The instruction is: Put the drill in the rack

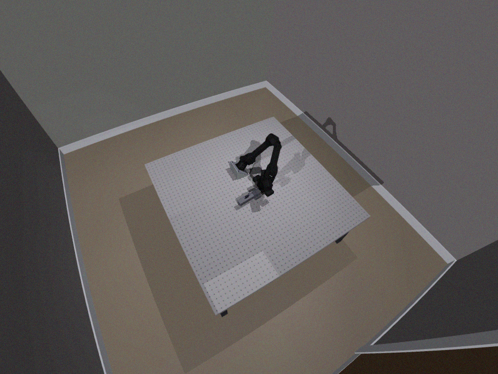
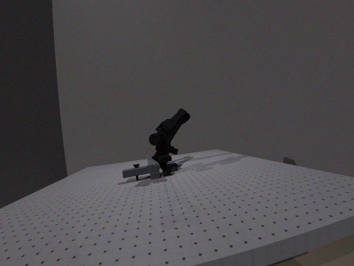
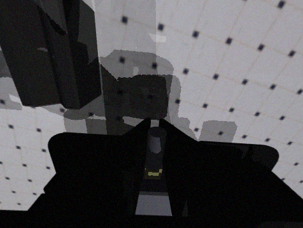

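Observation:
A grey block-shaped holder (image 1: pixel 243 200) (image 2: pixel 130 172) lies level above the table. A black key (image 1: pixel 247 196) (image 2: pixel 136 165) passes down through it; its head stands a little above the top and its lower end shows below. The drill (image 3: pixel 156 143), a dark cylinder with a yellow band near its base, shows only in the wrist view. My gripper (image 2: pixel 164 172) (image 3: pixel 154 122) is shut on the drill beside the holder's end. The fingers hide its sides, so how far it sits in the holder cannot be told. A dark grooved block (image 1: pixel 255 171) (image 3: pixel 35 64), seemingly the rack, stands close by.
The perforated white table (image 1: pixel 209 225) (image 2: pixel 200 200) carries everything. A pale angled plate (image 1: pixel 237 171) stands at the arm's base, behind the holder. The arm arches over from there, and its shadows darken the table around the fingers.

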`<state>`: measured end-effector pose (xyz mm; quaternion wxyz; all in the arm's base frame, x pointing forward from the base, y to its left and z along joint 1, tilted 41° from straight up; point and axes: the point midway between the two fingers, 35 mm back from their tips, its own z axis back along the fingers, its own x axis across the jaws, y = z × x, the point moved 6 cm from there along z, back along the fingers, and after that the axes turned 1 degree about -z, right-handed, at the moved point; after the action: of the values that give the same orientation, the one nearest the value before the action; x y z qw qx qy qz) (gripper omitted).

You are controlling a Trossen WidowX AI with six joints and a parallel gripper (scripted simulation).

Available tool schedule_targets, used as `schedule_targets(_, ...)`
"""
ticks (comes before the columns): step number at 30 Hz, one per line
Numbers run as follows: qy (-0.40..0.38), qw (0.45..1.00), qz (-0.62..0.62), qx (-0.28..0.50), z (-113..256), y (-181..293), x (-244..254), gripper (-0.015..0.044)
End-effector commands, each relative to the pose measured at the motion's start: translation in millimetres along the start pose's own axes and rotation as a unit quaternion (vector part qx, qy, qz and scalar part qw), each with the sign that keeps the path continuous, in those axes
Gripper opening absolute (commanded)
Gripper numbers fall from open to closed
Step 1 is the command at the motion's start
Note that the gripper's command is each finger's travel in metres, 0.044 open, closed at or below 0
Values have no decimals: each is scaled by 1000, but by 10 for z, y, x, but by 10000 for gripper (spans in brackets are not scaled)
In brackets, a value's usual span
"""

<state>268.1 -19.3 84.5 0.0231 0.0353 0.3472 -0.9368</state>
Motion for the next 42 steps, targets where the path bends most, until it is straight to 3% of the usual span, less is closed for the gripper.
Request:
schedule_targets(1, 1, 1000, 0, -3, 3, -44, 3, 0)
schedule_targets(29, 1, 1000, 0, -4, 22, -426, 9, 0)
schedule_targets(42, 0, 1000, 0, -3, 3, -359, 7, 341)
